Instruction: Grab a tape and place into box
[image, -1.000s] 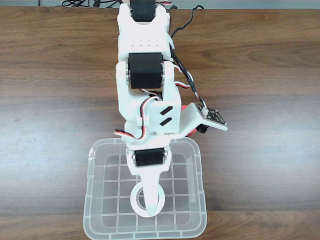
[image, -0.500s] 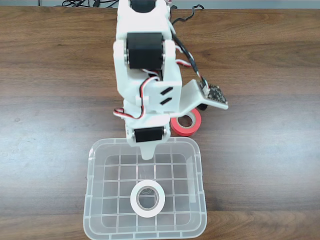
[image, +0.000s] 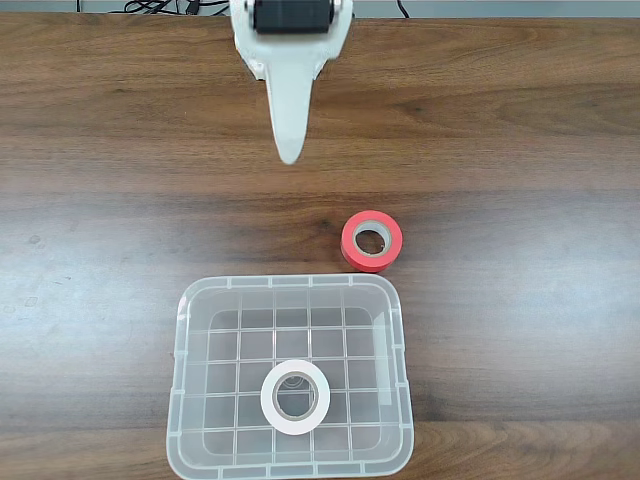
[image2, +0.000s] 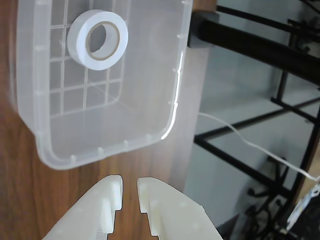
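The white tape (image: 268, 398) lies flat on the grid bottom of the clear box (image: 181, 380), near its front middle in the fixed view. In the wrist view the tape (image2: 79, 39) sits at the top left inside the box (image2: 100, 142). My gripper (image: 288, 152) hangs far back over the bare table, well apart from the box, pointing toward it. From the wrist camera, the gripper (image2: 128, 182) has only a narrow slit between its white fingers, and nothing is held.
A red roll of tape (image: 350, 246) stands on the wooden table just behind the box's right rear corner. Beyond the table edge in the wrist view are black frame legs (image2: 260, 47) and cables.
The arm has pulled back from above the box to the table's far edge. The red roll, partly covered before, now shows fully. The white tape has stayed in the box.
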